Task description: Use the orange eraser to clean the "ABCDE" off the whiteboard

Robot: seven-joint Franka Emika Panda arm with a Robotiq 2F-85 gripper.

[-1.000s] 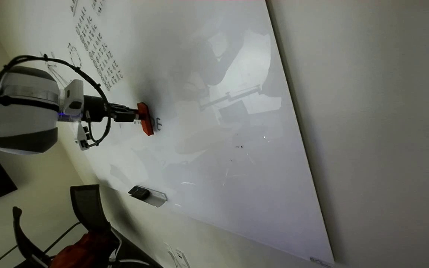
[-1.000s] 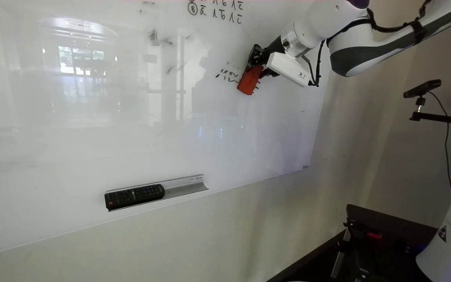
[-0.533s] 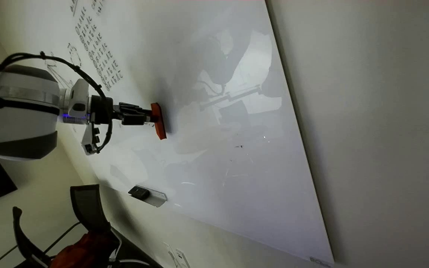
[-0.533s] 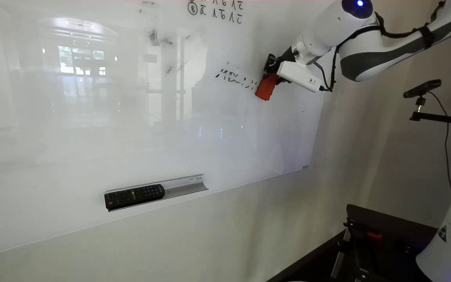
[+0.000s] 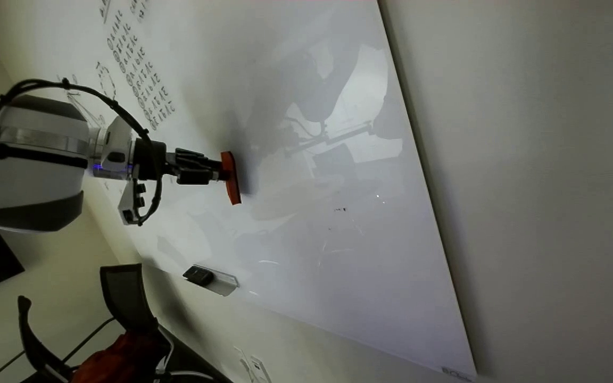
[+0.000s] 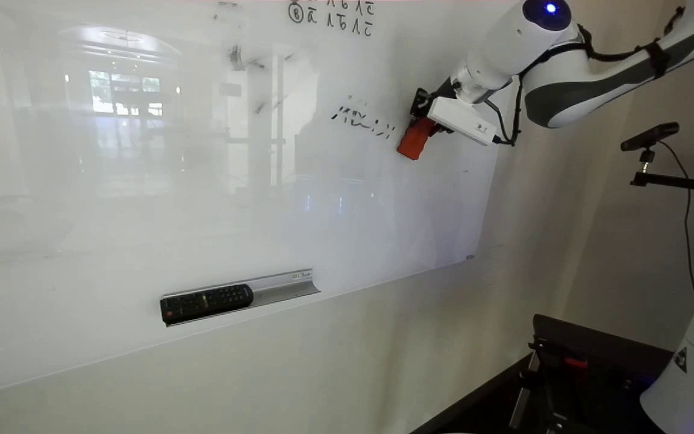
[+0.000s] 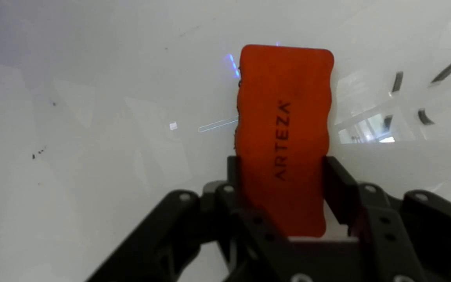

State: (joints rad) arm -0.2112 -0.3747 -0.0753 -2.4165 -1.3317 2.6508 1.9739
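The orange eraser lies between the fingers of my gripper, which is shut on its long sides. In both exterior views the eraser is held flat against or very near the whiteboard; I cannot tell whether it touches. My gripper is near the board's right part. The "ABCDE" shows as a row of broken dark strokes left of the eraser. Some strokes show right of the eraser in the wrist view. The row is mostly hidden behind gripper and eraser in an exterior view.
Rows of handwritten marks stand higher on the board. Grey smudges lie left of the letters. A metal tray with a black remote sits at the lower edge. A chair and a camera on an arm stand nearby.
The gripper and eraser have moved right and slightly down in both exterior views, over the last letters. The "E" beside the eraser now shows as broken strokes. The last half second shows little motion.
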